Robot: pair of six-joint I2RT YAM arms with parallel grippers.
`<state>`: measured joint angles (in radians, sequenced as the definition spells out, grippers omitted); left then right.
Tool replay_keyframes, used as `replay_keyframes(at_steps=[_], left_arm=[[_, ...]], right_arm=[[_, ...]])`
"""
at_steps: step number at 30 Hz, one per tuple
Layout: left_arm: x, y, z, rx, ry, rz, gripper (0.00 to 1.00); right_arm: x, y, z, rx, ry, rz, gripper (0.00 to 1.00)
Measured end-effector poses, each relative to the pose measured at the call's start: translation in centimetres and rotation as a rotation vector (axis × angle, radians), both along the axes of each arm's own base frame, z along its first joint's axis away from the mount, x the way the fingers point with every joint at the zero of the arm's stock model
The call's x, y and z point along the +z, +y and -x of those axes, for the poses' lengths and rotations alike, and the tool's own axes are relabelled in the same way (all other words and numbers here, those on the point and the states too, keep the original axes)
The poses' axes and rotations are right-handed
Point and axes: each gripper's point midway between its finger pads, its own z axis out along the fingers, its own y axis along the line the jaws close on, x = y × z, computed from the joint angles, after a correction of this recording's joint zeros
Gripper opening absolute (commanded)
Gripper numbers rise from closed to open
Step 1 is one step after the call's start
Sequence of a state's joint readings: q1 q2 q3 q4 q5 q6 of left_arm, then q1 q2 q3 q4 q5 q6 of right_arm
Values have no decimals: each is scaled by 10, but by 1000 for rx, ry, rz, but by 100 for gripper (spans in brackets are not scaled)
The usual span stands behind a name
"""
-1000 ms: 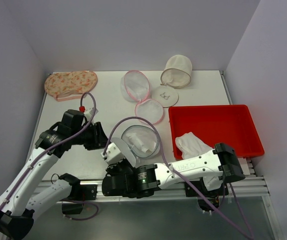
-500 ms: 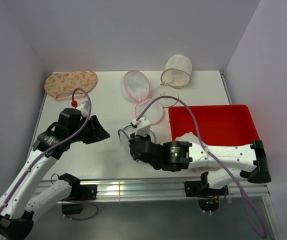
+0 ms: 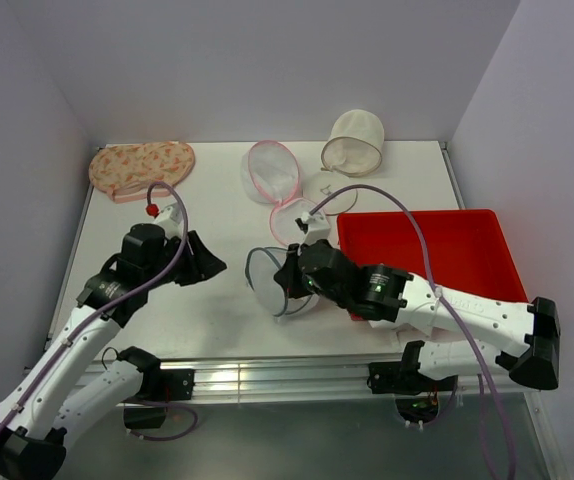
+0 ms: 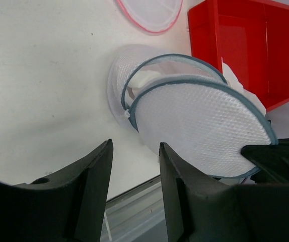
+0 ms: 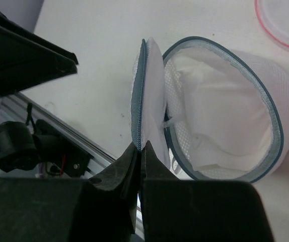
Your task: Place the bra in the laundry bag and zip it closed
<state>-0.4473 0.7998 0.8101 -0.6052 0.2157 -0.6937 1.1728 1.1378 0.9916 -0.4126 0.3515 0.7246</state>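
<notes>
The laundry bag (image 3: 267,272) lies at the table's front centre. Its bowl half (image 5: 245,101) rests on its side with the white bra (image 5: 220,121) inside; the bra also shows in the left wrist view (image 4: 142,79). My right gripper (image 5: 140,145) is shut on the blue-grey zipper rim of the lid half (image 5: 145,96) and holds it upright against the bowl's mouth. It also shows in the top view (image 3: 287,284). My left gripper (image 3: 207,264) is open and empty, just left of the bag, jaws (image 4: 135,145) apart above the table.
A red tray (image 3: 447,250) stands right of the bag, with white cloth (image 4: 233,80) at its near corner. A pink-rimmed mesh bag (image 3: 272,170), a peach floral bag (image 3: 142,165) and a cream mesh bag (image 3: 355,140) lie at the back. The table's front rail is close.
My right gripper has swung the lid half from flat at the bag's left up and over towards the bowl's mouth. My left gripper has moved a little towards the back of the table.
</notes>
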Motion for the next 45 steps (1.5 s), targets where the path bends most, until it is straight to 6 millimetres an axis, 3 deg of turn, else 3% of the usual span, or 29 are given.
replay_keyframes(at_steps=[8,18,28,33,38,45], left_arm=[[-32,-5,-7,-3,-94,57,39],[-71,-17,-16,1,-207,144,43],[-64,-35,-16,-73,-371,207,40],[-58,-40,-18,-89,-413,219,40],[-59,-44,-18,-99,-415,220,39],[-71,-46,-19,-103,-388,191,39]], right_arm=[[13,-14,-15,5,48,-127,0],[7,-20,-18,63,134,-191,0],[5,-24,-16,122,209,-243,0],[1,-39,-31,81,236,-256,0],[-10,-57,-43,17,229,-197,9],[-25,-76,-56,-61,197,-69,37]])
